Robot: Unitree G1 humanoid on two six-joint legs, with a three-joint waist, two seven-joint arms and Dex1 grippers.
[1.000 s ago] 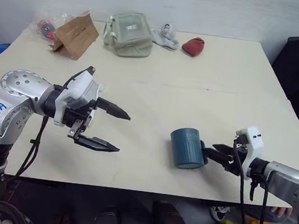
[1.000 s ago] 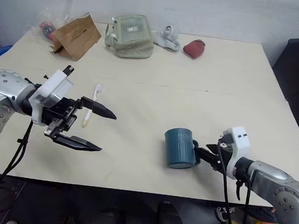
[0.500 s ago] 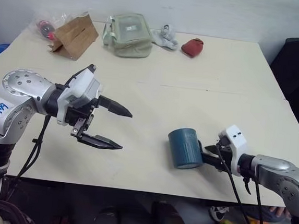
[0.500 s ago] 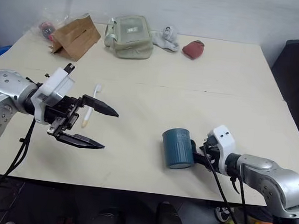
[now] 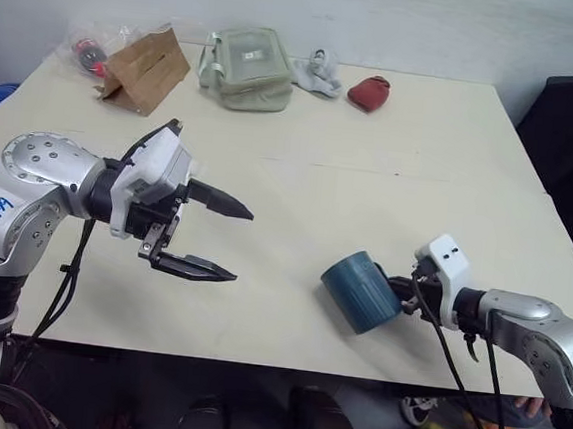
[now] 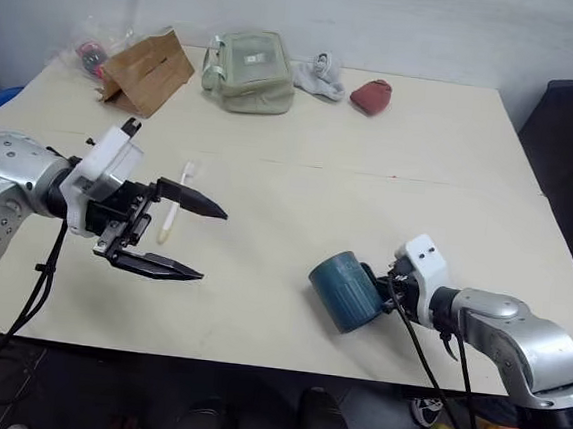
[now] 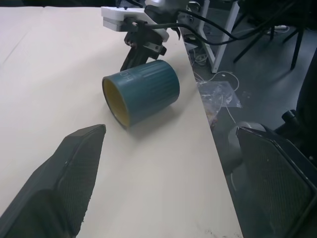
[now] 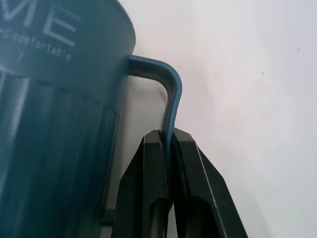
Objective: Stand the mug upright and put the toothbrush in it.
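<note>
My right gripper point(image 8: 168, 141) is clamped on the mug point(image 5: 361, 292) handle; mug's tilted near the table point(image 5: 389, 193) front edge, yellow mouth twd my left side. Left gripper point(image 5: 226, 239) hovers w/ fingers spread wide, holding nothing. Toothbrush point(image 6: 175, 201) lies flat behind it

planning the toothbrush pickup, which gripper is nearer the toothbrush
Left. The left gripper hangs open just beside the toothbrush, which lies on the table. The right gripper is far across the table, shut on the mug handle.
</note>
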